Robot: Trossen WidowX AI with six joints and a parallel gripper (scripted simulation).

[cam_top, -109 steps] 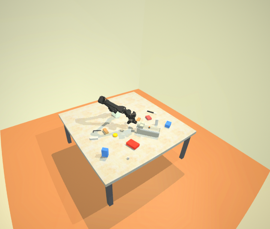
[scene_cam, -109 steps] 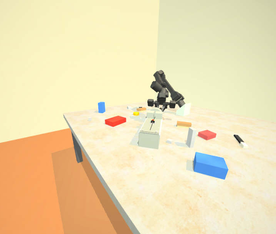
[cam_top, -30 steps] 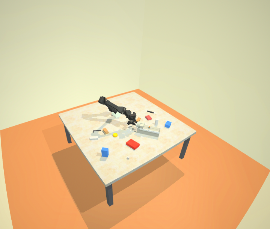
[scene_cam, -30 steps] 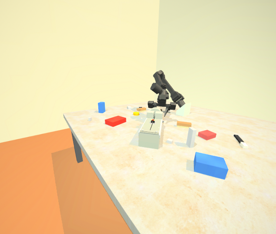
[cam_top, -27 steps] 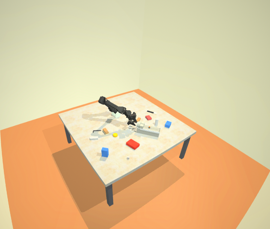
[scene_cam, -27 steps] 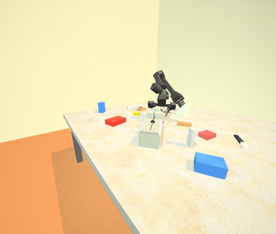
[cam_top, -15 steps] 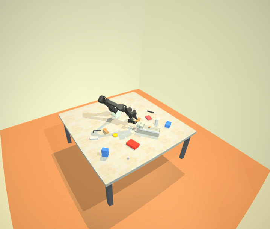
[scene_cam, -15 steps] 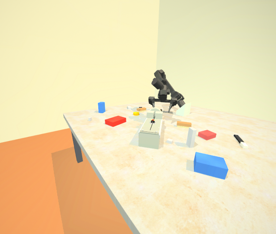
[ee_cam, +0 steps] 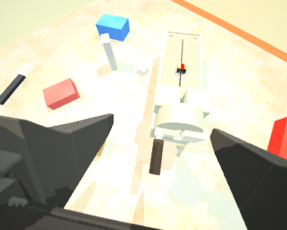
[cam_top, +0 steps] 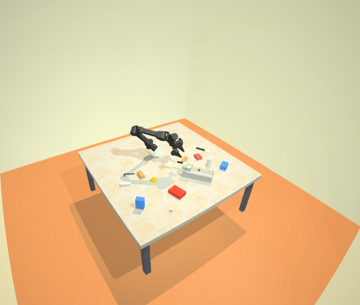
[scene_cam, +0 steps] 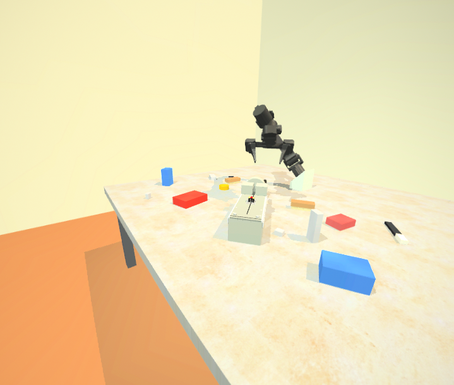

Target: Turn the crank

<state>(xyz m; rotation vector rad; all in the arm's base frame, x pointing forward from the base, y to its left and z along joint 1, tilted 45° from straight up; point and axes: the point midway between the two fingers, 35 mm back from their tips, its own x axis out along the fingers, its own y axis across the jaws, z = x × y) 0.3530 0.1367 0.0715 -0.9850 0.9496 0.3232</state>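
Note:
The pale machine (cam_top: 197,175) (scene_cam: 245,230) (ee_cam: 170,57) is a long box with a slotted top and a round housing at the arm's end. Its red pointer (scene_cam: 251,197) (ee_cam: 182,66) sits partway along the slot, close to small yellow marks in the wrist view; whether they are exactly level is too small to tell. The dark brown crank handle (cam_top: 180,162) (ee_cam: 156,156) sticks out toward the arm. My gripper (cam_top: 183,154) (scene_cam: 267,161) (ee_cam: 160,125) is wide open and empty, above and back from the handle, touching nothing.
A red block (cam_top: 198,156) (scene_cam: 340,221) (ee_cam: 61,94), an upright white block (scene_cam: 314,225) (ee_cam: 110,53) and a blue block (cam_top: 224,165) (scene_cam: 346,272) (ee_cam: 113,27) stand on one side of the machine. A bright red block (cam_top: 176,192) (scene_cam: 189,199) (ee_cam: 285,140) lies on the other.

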